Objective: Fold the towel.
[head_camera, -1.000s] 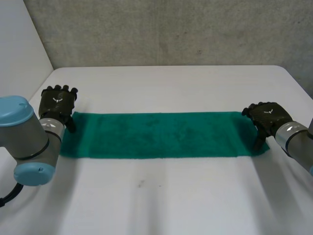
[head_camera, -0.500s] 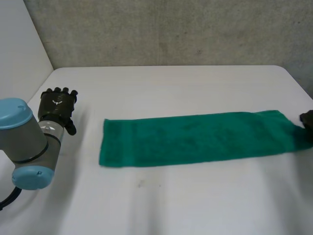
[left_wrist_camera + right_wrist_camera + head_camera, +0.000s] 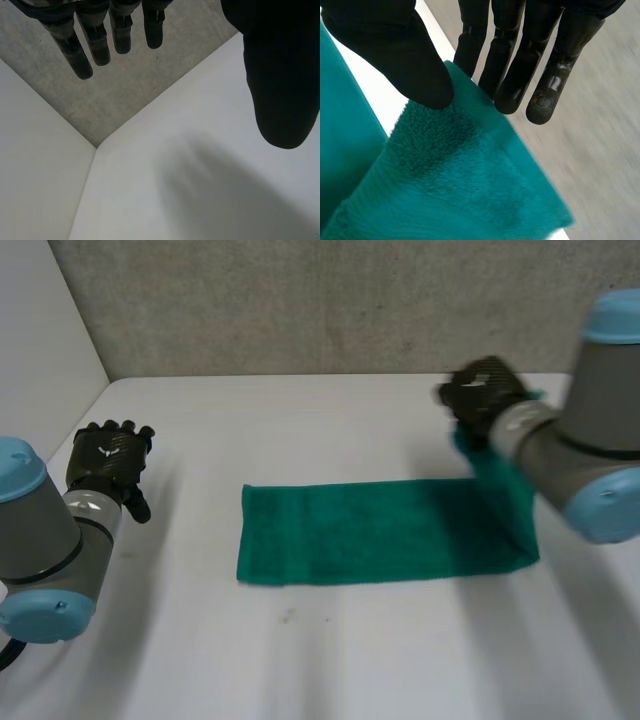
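Right wrist view: the right hand (image 3: pixel 390 45) pinches an end of the towel (image 3: pixel 450 190) between thumb and straight fingers, cloth hanging under its palm. Head view adds what that hides: the rest lies flat on the table (image 3: pixel 320 650), well apart from the left hand (image 3: pixel 108 455), empty, fingers relaxed. The first fold looks underway; next, carry the held end across to the free end.
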